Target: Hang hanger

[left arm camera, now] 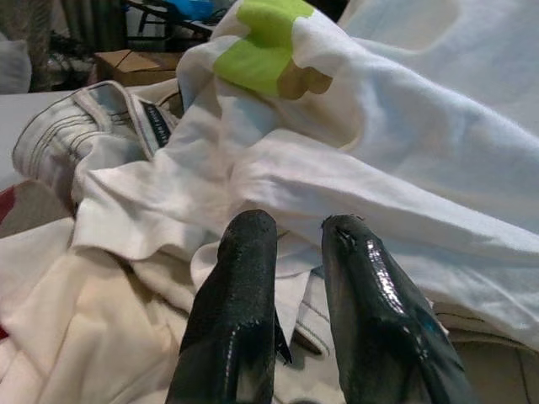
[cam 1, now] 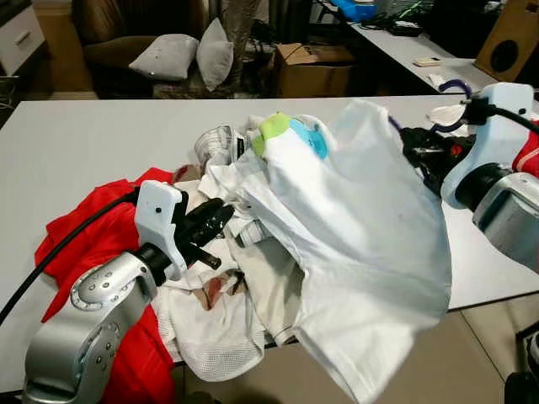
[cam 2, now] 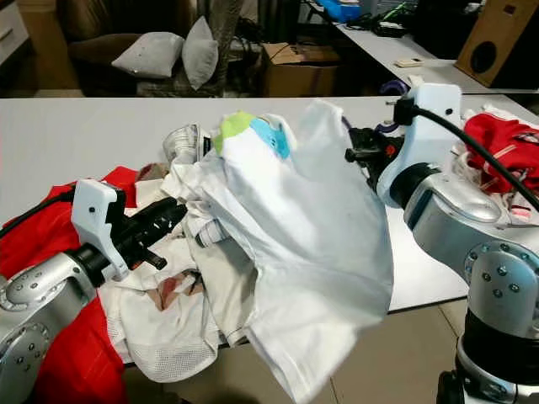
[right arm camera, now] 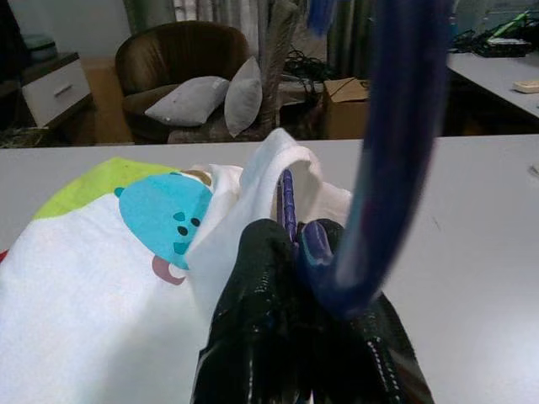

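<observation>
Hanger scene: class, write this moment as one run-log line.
right gripper: shut on hanger inside white shirt | left gripper: open, at clothes pile

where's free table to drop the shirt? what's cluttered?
Bare patches: the far-left table behind the red garment, and the far strip beyond the jeans. A smaller patch lies near the right edge, under the right end effector, which is shut on the purple hanger carrying the white shirt. Crowded: the centre-front clothes pile around the left end effector.

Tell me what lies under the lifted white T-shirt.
Under the white T-shirt lie crumpled pale garments on the table, beside red cloth. A purple hanger, gripped by the right gripper, runs inside the collar; the rest is covered.
</observation>
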Robot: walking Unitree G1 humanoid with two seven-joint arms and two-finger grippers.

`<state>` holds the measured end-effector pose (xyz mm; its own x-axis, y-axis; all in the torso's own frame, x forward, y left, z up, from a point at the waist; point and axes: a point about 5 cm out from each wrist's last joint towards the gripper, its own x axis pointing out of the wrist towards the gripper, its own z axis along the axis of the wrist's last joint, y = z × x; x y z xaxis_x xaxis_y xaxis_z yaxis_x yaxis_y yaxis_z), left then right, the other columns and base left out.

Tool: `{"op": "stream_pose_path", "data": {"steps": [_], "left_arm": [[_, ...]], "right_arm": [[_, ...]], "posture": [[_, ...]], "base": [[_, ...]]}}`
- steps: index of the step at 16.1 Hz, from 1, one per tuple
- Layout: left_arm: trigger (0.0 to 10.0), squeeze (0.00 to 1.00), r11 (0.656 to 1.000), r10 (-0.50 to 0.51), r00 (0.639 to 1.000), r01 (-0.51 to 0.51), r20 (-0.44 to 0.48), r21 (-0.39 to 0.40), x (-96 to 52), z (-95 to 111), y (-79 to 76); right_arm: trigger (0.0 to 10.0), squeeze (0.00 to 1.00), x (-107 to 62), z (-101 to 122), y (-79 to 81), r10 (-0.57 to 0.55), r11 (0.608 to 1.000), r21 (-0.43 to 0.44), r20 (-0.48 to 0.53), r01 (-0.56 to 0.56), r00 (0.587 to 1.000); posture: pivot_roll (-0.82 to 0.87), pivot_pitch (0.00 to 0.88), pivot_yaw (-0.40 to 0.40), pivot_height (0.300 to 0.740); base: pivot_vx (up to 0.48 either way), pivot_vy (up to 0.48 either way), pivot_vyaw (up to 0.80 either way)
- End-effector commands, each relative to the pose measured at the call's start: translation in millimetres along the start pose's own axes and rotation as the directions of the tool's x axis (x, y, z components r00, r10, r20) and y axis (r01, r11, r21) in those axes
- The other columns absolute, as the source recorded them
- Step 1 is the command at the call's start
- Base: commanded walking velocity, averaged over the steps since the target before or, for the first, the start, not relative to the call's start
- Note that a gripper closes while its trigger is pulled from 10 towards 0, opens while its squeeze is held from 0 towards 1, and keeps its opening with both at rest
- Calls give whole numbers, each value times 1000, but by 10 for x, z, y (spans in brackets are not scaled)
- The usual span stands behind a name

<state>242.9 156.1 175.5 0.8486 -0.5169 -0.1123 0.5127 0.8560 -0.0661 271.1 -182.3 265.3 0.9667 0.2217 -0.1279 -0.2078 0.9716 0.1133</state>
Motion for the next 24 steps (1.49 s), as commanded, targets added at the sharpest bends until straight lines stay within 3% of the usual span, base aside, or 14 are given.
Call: {"op": "stream_pose_path", "data": {"steps": [1,4,7,8,15,19,24], "left_arm": [[10000,0,1000,-1,1000,0,3,10,-11,14,-43],[10000,0,999,-2,1000,2,2,37,9,24,-67],[10000,0,999,-1,1000,1,3,42,9,20,-84],[10000,0,999,-3,1000,3,3,43,10,17,-92],[10000,0,998,-1,1000,1,7,61,-6,36,-81],[10000,0,997,7,1000,-7,11,74,-24,66,-56],[10000,0,996,27,1000,-27,12,85,-96,84,-36]], "right_arm": [[10000,0,-20,-35,33,24,1000,-6,-6,-24,1000],[10000,0,-11,-133,54,41,999,17,-24,-40,999],[10000,0,-34,-140,96,74,997,-15,-28,-74,997],[10000,0,-56,-112,151,118,990,-70,-25,-119,993],[10000,0,-75,-105,261,208,970,-126,-21,-209,978],[10000,0,-108,9,398,353,926,-152,23,-346,935],[10000,0,-194,78,512,520,850,-122,52,-512,852]], "posture": [[58,0,-54,740],[61,0,-55,740],[57,0,-52,740],[56,0,-51,740],[70,0,-54,740],[78,0,-58,740],[92,0,-66,740]], "base": [[0,0,0],[0,0,0],[0,-257,0],[0,-259,0],[0,-258,767],[0,-259,800],[0,-256,800]]}}
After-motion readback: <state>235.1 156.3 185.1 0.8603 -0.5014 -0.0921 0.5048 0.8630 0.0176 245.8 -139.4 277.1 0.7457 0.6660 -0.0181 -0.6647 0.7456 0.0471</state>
